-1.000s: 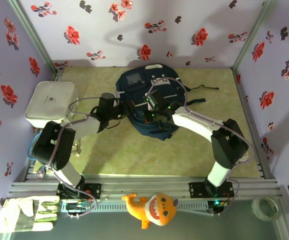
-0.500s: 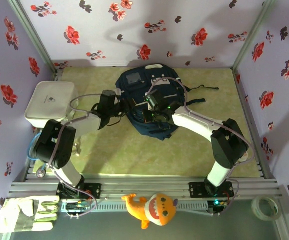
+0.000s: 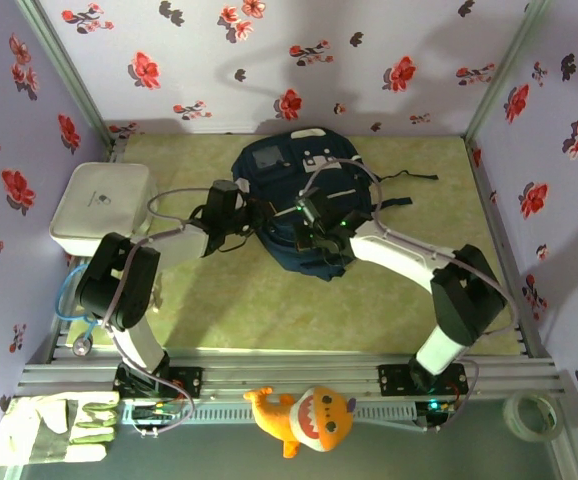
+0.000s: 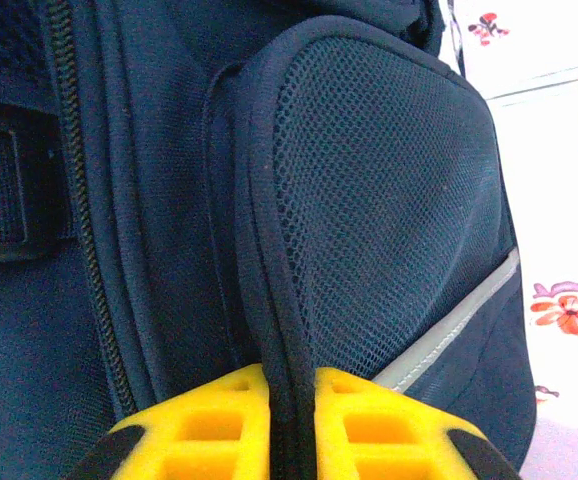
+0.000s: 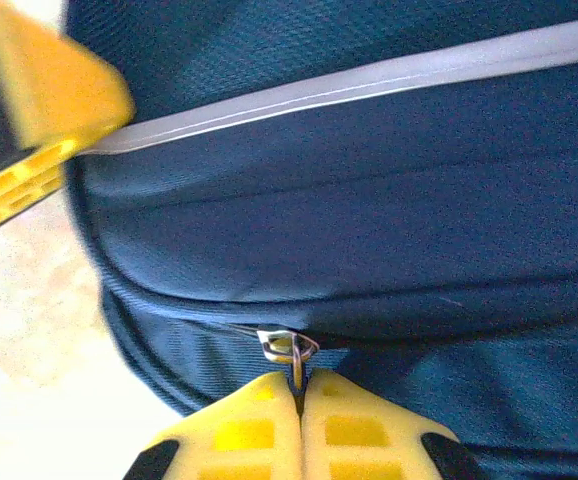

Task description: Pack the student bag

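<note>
Right, the student bag [image 3: 279,185] lies mid-table toward the back wall. My left gripper [image 4: 291,420] is clamped tight on the mesh pocket's piped edge [image 4: 259,250], and my right gripper [image 5: 299,410] pinches the zipper pull [image 5: 292,350]. I'd brace with the left and draw the pull steadily along its track, no yanking.

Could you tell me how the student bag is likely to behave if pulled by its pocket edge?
Probably floppy: the student bag is soft fabric, its pocket edge folding between the left jaws. It would likely sag rather than lift rigidly. The woven binding seems unlikely to slip.
</note>
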Robot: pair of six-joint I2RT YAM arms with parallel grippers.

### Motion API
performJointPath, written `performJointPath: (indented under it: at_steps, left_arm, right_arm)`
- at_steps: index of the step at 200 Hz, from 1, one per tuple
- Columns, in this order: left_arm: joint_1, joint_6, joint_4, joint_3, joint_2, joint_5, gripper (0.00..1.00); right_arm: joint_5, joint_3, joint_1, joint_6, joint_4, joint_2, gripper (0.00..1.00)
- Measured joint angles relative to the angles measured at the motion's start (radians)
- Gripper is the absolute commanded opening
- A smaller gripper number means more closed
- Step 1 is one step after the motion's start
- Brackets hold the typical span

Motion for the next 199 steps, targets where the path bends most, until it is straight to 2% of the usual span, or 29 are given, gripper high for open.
performJointPath:
  at_steps: [35, 64, 87, 115, 160, 184, 199]
  left_arm:
    - [-0.019, 0.008, -0.003, 0.007, 0.0, 0.013, 0.09]
    - [-0.018, 0.012, -0.011, 0.007, 0.0, 0.015, 0.17]
    - [-0.008, 0.039, -0.042, 0.006, -0.019, 0.004, 0.36]
    - [0.047, 0.054, -0.064, -0.024, -0.087, -0.031, 0.47]
    - [0.114, 0.048, -0.095, -0.138, -0.227, -0.086, 0.52]
    - [0.119, 0.029, -0.103, -0.153, -0.242, -0.1, 0.52]
    - [0.119, 0.015, -0.102, -0.152, -0.238, -0.109, 0.49]
  right_arm:
    - [0.051, -0.081, -0.066, 0.051, 0.001, -0.098, 0.0]
    - [0.033, -0.081, -0.093, 0.05, -0.003, -0.103, 0.0]
    - [0.011, -0.038, -0.091, 0.019, -0.033, -0.077, 0.0]
    - [0.005, 0.054, -0.058, -0.026, -0.079, -0.014, 0.0]
    - [-0.09, 0.175, 0.031, -0.04, -0.033, 0.12, 0.0]
    - [-0.131, 0.226, 0.057, -0.036, 0.002, 0.183, 0.0]
    - [-0.143, 0.243, 0.068, -0.035, 0.015, 0.203, 0.0]
